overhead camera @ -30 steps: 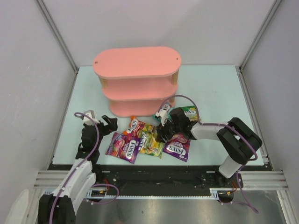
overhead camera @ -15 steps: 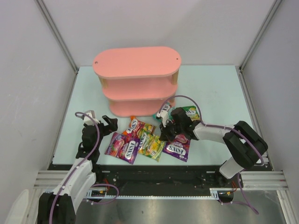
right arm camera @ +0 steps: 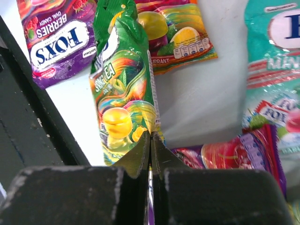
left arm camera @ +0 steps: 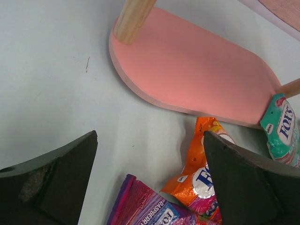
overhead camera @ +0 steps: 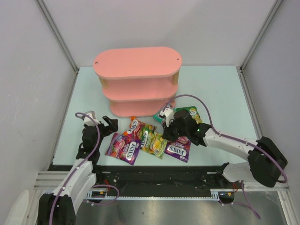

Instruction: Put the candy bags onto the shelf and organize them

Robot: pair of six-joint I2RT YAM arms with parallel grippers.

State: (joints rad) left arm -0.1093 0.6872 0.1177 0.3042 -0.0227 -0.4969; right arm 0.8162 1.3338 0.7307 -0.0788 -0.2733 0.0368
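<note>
The pink shelf [overhead camera: 136, 79] stands at the back with nothing on its boards. Candy bags lie in front of it: a purple one [overhead camera: 123, 147], an orange one [overhead camera: 137, 127], a teal one [overhead camera: 159, 115], a green one [overhead camera: 190, 114] and a second purple one [overhead camera: 177, 147]. My right gripper [overhead camera: 166, 135] is shut on the edge of a yellow-green bag [right arm camera: 123, 93], which stretches away from the gripper [right arm camera: 150, 136]. My left gripper [left arm camera: 150, 173] hangs open above the table beside the orange bag [left arm camera: 201, 173] and purple bag [left arm camera: 150, 208], holding nothing.
The shelf's bottom board [left arm camera: 197, 70] and a wooden post [left arm camera: 133, 18] lie just beyond my left gripper. White walls enclose the pale table [overhead camera: 220, 89]. A black rail [overhead camera: 154, 173] runs along the near edge.
My right gripper has closed on the yellow-green bag and the right arm has risen a little. The left arm has not moved.
</note>
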